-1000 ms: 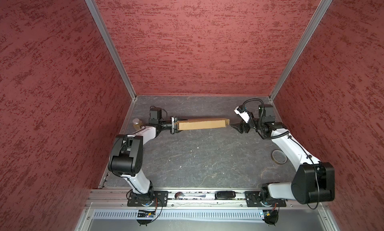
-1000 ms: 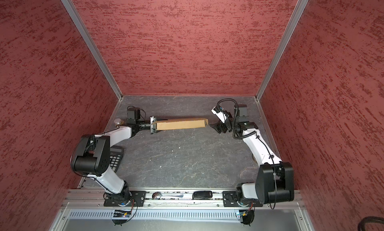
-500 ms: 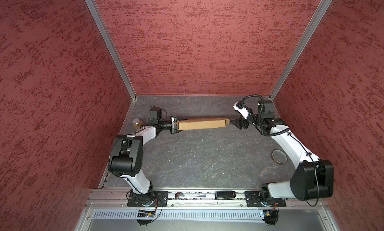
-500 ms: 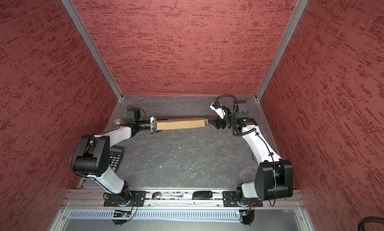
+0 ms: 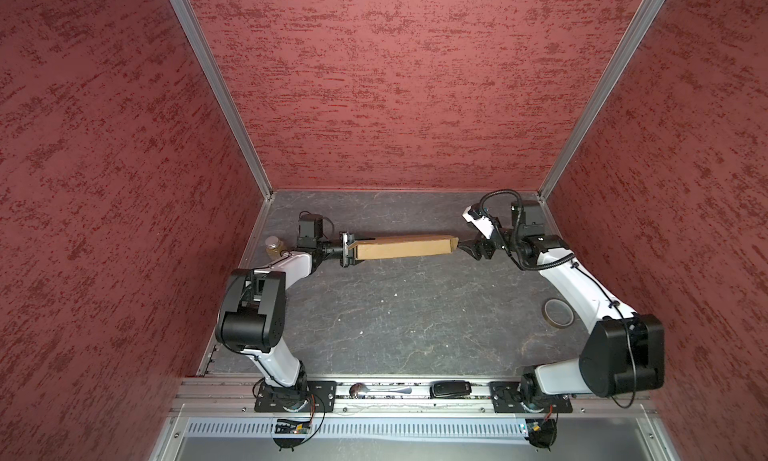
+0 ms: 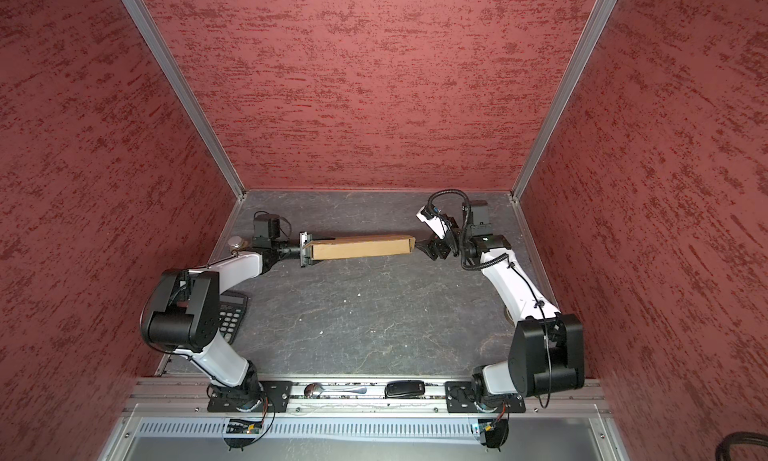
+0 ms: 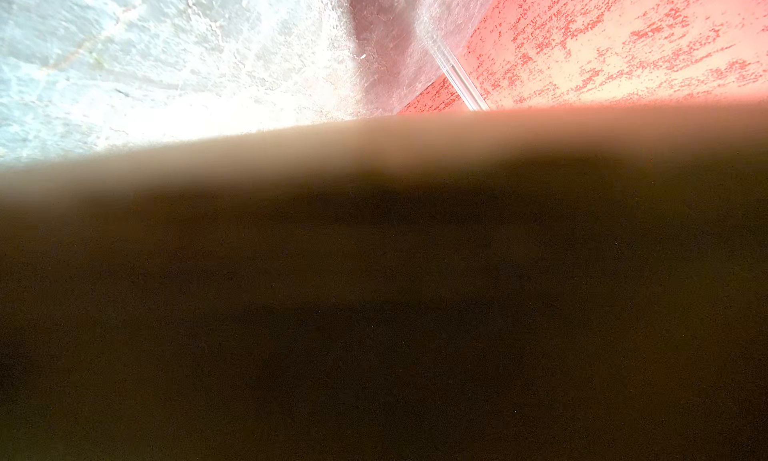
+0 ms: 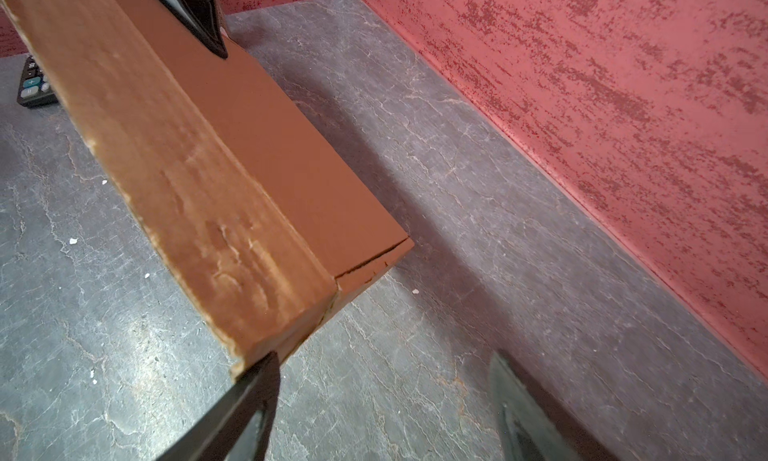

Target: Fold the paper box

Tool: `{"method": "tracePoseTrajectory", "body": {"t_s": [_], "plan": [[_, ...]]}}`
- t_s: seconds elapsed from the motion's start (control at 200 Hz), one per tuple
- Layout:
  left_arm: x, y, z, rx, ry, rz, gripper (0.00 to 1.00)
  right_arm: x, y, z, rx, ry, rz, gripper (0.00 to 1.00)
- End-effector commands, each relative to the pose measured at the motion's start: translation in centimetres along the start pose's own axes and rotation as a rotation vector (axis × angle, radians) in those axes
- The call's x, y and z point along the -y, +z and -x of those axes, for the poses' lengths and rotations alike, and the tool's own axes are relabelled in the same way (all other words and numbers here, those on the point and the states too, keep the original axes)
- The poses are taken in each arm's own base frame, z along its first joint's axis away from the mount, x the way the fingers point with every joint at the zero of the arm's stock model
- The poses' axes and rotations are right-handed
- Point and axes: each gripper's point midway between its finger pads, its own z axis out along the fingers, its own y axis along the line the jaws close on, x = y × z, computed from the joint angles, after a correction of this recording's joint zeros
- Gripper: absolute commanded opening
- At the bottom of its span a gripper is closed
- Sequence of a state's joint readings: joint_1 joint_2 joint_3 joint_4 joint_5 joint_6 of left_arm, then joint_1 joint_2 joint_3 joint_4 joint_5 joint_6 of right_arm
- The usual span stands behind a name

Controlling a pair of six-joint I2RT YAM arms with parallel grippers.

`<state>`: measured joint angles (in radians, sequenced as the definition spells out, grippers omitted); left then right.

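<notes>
Near back wall (image 5: 395,85), L gripper (image 5: 347,250) clamps paper box (image 5: 403,247) end. R gripper (image 8: 382,367) spread wide, one tip at opp. corner; bare table (image 5: 395,313) in front.

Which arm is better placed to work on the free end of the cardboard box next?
Probably the right. The right gripper has open jaws at the free end of the paper box, while the left gripper is occupied clamping the opposite end.

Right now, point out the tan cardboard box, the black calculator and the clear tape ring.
tan cardboard box (image 5: 403,248): a top view, middle of its long side.
black calculator (image 6: 231,319): a top view, its keypad.
clear tape ring (image 5: 560,323): a top view, its near rim.
</notes>
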<state>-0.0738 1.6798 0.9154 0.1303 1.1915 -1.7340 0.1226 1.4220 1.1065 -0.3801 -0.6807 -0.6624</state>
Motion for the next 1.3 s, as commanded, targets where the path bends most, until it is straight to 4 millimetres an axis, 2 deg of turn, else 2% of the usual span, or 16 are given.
{"method": "tracePoseTrajectory", "body": {"t_s": [0.0, 0.351, 0.731, 1.052, 1.177, 1.292], "plan": [[0.4, -0.3, -1.0, -0.018, 0.039, -0.008, 0.31, -0.7, 0.2, 1.2, 0.029, -0.033, 0.045, 0.80], [0.3, -0.5, -1.2, -0.018, 0.038, -0.010, 0.30, -1.1, 0.9, 0.7, 0.026, -0.024, 0.063, 0.80], [-0.5, -0.9, -1.9, -0.037, 0.033, -0.005, 0.28, -1.1, 1.1, -1.1, -0.020, -0.022, 0.036, 0.81], [0.0, -1.1, -2.2, -0.048, 0.031, 0.020, 0.27, -0.7, 1.1, -2.1, -0.041, -0.017, 0.032, 0.83], [-0.6, -1.3, -2.1, -0.042, 0.006, 0.073, 0.27, -0.7, 0.8, -3.5, -0.086, 0.017, 0.026, 0.83], [-0.2, -1.9, -1.8, -0.038, -0.014, 0.088, 0.26, -1.7, 0.6, -4.7, -0.102, 0.026, 0.041, 0.83]]}}
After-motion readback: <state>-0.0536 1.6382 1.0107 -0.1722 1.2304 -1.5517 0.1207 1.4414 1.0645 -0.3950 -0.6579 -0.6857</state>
